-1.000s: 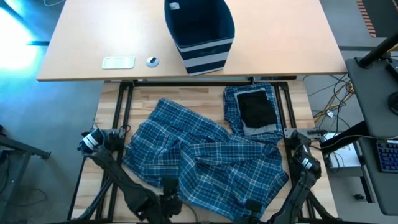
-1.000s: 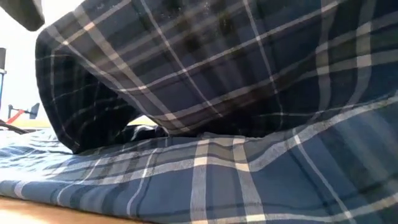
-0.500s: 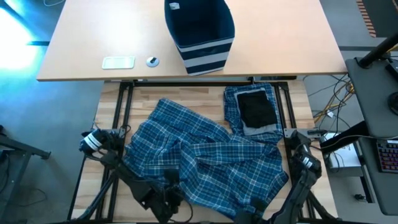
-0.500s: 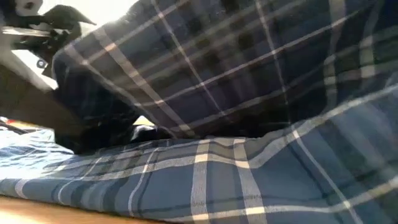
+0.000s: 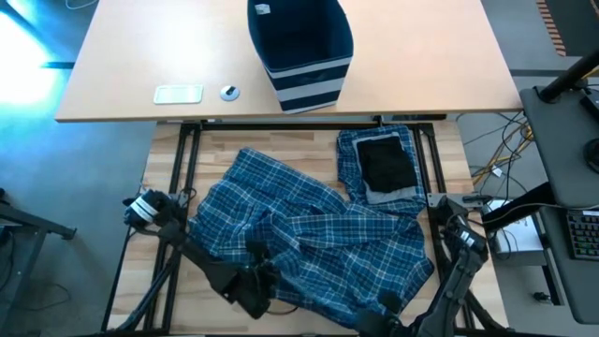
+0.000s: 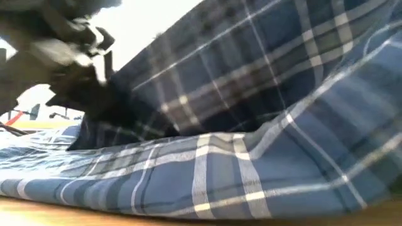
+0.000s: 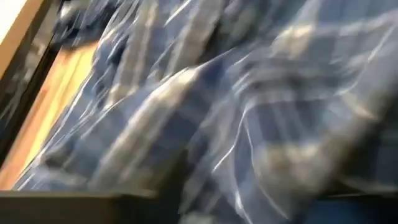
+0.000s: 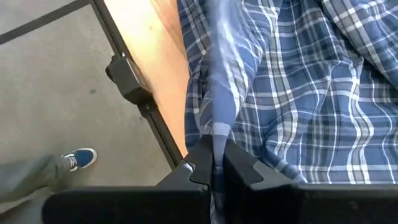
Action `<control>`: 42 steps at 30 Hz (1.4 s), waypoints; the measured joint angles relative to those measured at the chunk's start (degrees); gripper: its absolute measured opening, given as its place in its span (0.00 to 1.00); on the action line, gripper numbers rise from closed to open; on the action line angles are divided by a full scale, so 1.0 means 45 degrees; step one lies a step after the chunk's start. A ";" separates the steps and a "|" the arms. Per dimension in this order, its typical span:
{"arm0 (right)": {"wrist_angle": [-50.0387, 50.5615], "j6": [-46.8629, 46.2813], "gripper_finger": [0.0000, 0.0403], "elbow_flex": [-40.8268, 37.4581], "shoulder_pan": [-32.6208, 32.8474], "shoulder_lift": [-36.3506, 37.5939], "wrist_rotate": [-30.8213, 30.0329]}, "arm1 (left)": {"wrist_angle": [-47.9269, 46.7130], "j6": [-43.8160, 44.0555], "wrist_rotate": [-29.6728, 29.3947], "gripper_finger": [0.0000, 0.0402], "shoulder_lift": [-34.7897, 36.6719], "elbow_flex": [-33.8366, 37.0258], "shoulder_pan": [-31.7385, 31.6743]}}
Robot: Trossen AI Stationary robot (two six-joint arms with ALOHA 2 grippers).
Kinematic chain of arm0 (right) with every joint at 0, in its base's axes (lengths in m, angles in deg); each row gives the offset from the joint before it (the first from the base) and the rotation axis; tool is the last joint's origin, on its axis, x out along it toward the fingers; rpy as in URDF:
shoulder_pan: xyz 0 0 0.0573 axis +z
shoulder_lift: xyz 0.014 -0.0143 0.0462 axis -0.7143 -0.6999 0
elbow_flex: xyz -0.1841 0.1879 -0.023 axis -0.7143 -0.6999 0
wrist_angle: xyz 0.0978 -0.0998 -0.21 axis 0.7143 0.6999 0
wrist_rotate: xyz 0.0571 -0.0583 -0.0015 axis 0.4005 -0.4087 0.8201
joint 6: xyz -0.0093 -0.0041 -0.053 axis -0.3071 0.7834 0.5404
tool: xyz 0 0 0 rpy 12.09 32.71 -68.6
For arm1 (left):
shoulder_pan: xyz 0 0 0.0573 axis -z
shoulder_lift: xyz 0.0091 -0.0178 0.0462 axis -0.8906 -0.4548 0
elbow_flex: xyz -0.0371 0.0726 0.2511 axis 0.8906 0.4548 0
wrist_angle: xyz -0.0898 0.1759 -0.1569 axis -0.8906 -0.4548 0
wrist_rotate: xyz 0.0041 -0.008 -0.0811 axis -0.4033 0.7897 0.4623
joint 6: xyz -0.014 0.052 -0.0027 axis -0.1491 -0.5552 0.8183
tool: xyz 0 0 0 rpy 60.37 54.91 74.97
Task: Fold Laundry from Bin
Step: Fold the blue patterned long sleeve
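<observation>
Plaid laundry pinched in right claw; left claw state unclear.

No words, numbers, brand marks or signs could be read anywhere from where I stood, not even on the small pale tag at the bin's rim.

Two dark, slim-linked arms, chunky black joints; left arm white-banded at its base; blocky matte-black fingers.
</observation>
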 joint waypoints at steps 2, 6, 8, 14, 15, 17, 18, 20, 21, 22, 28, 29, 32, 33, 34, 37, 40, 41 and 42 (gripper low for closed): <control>0.0001 -0.0084 0.02 0.0000 0.0050 -0.0005 -0.0001 | -0.1886 0.0666 0.0131 0.20 0.0009 -0.0522 -0.0387; 0.0035 -0.0023 0.02 0.0000 0.0083 -0.0010 0.0059 | -0.4284 -0.0075 0.0575 0.04 0.0310 -0.1814 -0.0761; 0.0041 0.0020 0.02 0.0000 0.0117 -0.0010 0.0104 | -0.5189 -0.0766 0.1081 0.01 0.0693 -0.2671 -0.0665; 0.0009 0.0687 0.02 -0.0005 0.0285 -0.0019 0.1426 | -0.6819 -0.2060 0.5076 0.00 0.2082 -0.5106 -0.0137; -0.0021 0.0793 0.02 -0.0020 0.0348 -0.0024 0.1595 | -0.6966 -0.2121 0.5774 0.00 0.2293 -0.5441 -0.0014; -0.0078 0.0993 0.02 -0.0063 0.0454 -0.0024 0.1824 | -0.7268 -0.1993 0.6871 0.00 0.2602 -0.6100 0.0250; -0.0092 0.1013 0.02 -0.0081 0.0511 -0.0024 0.1933 | -0.7473 -0.1851 0.7500 0.00 0.2701 -0.6472 0.0366; -0.0106 0.1011 0.02 -0.0131 0.0634 -0.0029 0.2058 | -0.7883 -0.1394 0.8651 0.00 0.2748 -0.7324 0.0547; -0.0115 0.1011 0.02 -0.0155 0.0697 -0.0029 0.2102 | -0.8010 -0.1154 0.9208 0.00 0.2748 -0.7767 0.0631; -0.0162 0.1015 0.02 -0.0193 0.0746 -0.0029 0.2107 | -0.8021 -0.0967 0.9700 0.00 0.2717 -0.8214 0.0703; -0.0938 0.1471 0.02 -0.0286 0.0912 -0.0349 0.2102 | -0.8231 -0.0379 1.0520 0.00 0.1911 -1.1381 0.0867; -0.1102 0.1595 0.02 -0.0311 0.0912 -0.0448 0.2102 | -0.8410 -0.0300 1.0374 0.00 0.1749 -1.1829 0.0846; -0.1154 0.1402 0.02 -0.0409 0.0912 -0.0657 0.2053 | -0.9674 -0.0182 0.9456 0.00 0.1123 -1.2609 0.0731; -0.1143 0.1319 0.02 -0.0459 0.0912 -0.0689 0.2042 | -1.0167 -0.0184 0.8992 0.00 0.0878 -1.2628 0.0750; -0.1152 0.1301 0.02 -0.0499 0.0912 -0.0719 0.2032 | -1.0622 -0.0182 0.8624 0.00 0.0609 -1.2575 0.0814; -0.1150 0.1346 0.02 -0.0659 0.0912 -0.0719 0.1998 | -1.1843 0.0687 0.8088 0.02 0.0039 -1.1836 0.1060; -0.1130 0.1349 0.02 -0.0727 0.0908 -0.0719 0.2000 | -1.1429 0.2065 0.8128 0.09 0.0019 -1.0291 0.1308; -0.1140 0.1351 0.02 -0.0733 0.0907 -0.0719 0.1997 | -1.1076 0.2531 0.8126 0.12 0.0097 -0.9651 0.1406; -0.1136 0.1361 0.02 -0.0738 0.0907 -0.0719 0.1995 | -1.0552 0.3086 0.8146 0.16 0.0242 -0.8837 0.1511</control>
